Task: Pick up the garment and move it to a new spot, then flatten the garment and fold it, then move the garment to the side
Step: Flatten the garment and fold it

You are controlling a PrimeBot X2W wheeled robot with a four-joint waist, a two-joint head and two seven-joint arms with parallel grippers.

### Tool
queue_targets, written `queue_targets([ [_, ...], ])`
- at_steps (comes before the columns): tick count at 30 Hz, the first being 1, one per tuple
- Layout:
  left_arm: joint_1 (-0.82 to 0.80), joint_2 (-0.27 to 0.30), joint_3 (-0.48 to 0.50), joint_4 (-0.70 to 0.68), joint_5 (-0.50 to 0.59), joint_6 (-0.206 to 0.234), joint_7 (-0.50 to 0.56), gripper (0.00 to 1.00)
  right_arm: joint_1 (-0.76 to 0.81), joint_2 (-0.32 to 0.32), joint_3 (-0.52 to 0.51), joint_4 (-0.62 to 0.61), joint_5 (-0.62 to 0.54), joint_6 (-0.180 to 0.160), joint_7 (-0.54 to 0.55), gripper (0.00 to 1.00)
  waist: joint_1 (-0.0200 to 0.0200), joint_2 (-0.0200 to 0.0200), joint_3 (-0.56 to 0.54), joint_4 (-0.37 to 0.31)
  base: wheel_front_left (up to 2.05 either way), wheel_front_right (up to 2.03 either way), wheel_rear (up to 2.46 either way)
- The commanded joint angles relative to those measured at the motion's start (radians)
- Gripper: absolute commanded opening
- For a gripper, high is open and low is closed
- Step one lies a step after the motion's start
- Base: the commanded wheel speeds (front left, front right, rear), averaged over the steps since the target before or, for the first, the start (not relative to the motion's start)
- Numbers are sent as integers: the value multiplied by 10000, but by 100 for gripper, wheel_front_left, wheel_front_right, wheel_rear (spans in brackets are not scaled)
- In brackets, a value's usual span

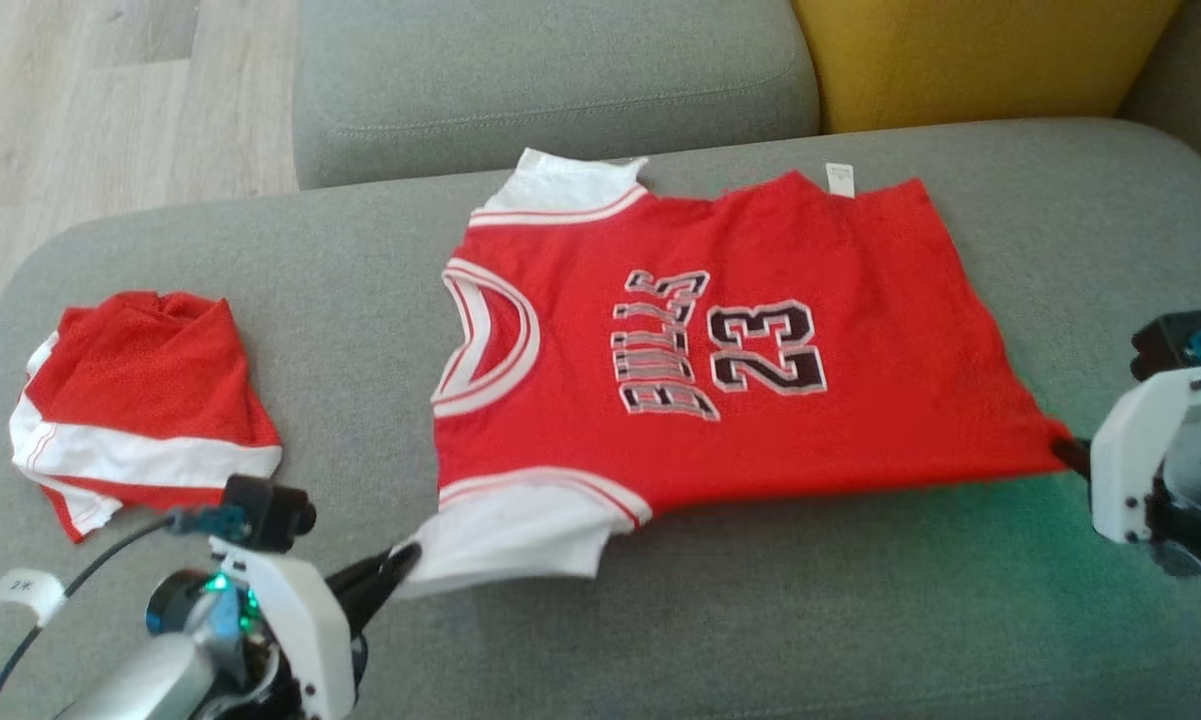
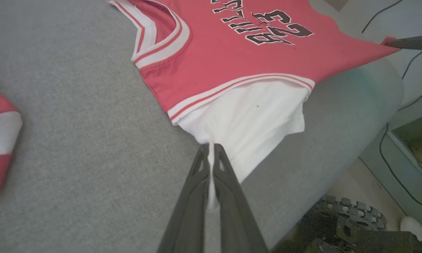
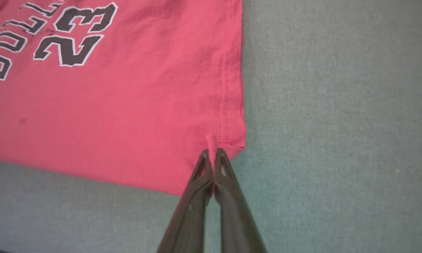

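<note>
The garment (image 1: 720,340) is a red jersey with white sleeves and a black "23", spread flat on the grey sofa seat with its neck toward the left. My left gripper (image 1: 405,560) is shut on the near white sleeve (image 2: 253,119), the cloth pinched between its fingers (image 2: 211,149). At the right, my right gripper (image 1: 1065,452) is shut on the near hem corner of the garment (image 3: 126,105), fabric puckered at its tips (image 3: 212,151). The near edge of the garment is stretched between both grippers.
A second red and white garment (image 1: 140,395) lies crumpled on the seat at the left. The grey sofa seat (image 1: 760,620) has bare room in front. A grey cushion (image 1: 550,80) and a yellow cushion (image 1: 970,55) stand behind.
</note>
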Motion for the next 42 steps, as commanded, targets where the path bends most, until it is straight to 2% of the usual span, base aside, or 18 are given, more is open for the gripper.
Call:
queue_targets([
  [1, -353, 543, 446, -362, -126, 14, 67, 0, -26, -500, 46, -385, 157, 19, 145, 0, 1, -1, -18, 1, 0, 0, 0],
  [10, 215, 1611, 21, -2122, -1295, 14, 1245, 0, 871, -1630, 118, -2060, 1255, 19, 1930, 0, 1, -1, -106, -10, 0, 0, 0],
  [16, 213, 1897, 287, -2678, -1522, 84, 1117, 0, 1187, -1886, -311, -2808, 1419, 19, 2301, 0, 1, -1, -16, -35, 0, 0, 0],
  [24, -677, 1771, 566, -2852, -1279, 165, 1063, 0, 729, -1663, -799, -3109, 683, 19, 2175, 0, 1, -1, 434, -70, 0, 0, 0],
  [29, -1751, 1420, 684, -2577, -1063, 147, 1169, 0, 121, -1349, -810, -2968, 75, 19, 2108, 0, 1, -1, 966, -87, 0, 0, 0],
  [42, -4525, 256, 252, -532, -466, 35, 1253, 0, -1551, -478, -271, -1607, -839, 19, 965, 0, 1, -1, 2147, -159, 0, 0, 0],
])
